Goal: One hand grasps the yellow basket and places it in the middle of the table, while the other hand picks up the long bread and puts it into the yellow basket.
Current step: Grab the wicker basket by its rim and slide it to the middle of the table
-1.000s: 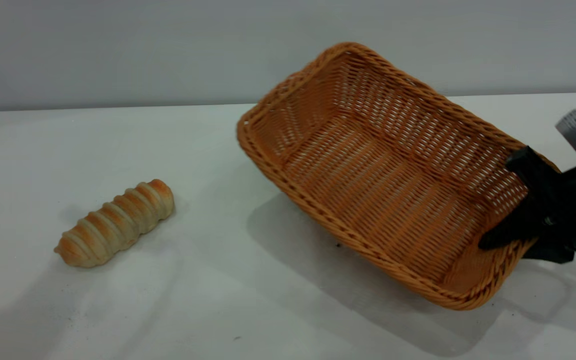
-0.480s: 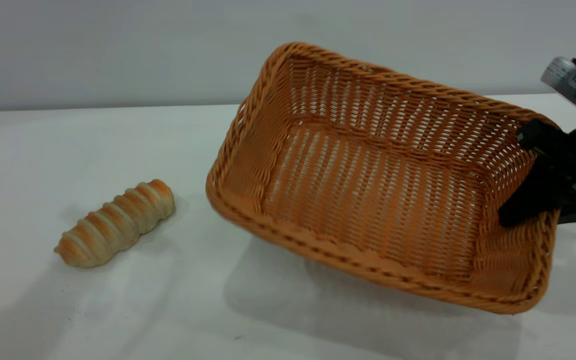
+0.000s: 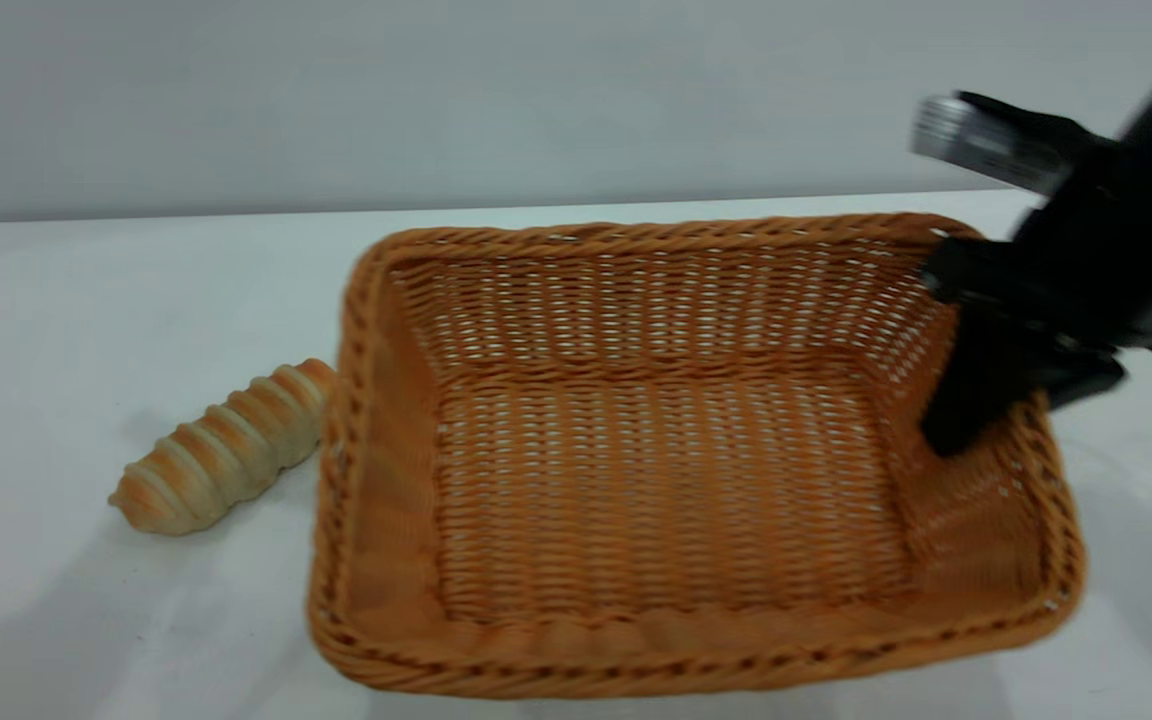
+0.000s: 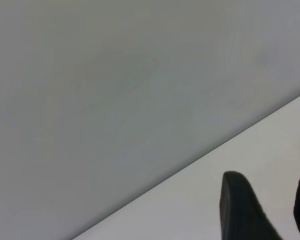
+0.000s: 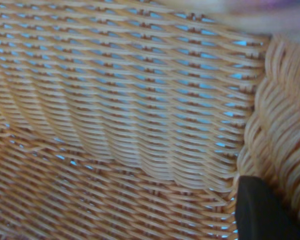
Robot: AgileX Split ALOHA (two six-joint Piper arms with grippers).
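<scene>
No readable text, label, brand or number appears in any view. The yellow basket [image 3: 676,480], long bread [image 3: 221,450] and table [image 3: 136,290] carry no markings.

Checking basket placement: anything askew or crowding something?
Yes. The basket, gripped at its right rim by the right hand, sits with its left rim right against the bread, hiding the bread's far end. Contact can't be confirmed. Nothing looks spilled or damaged.
</scene>
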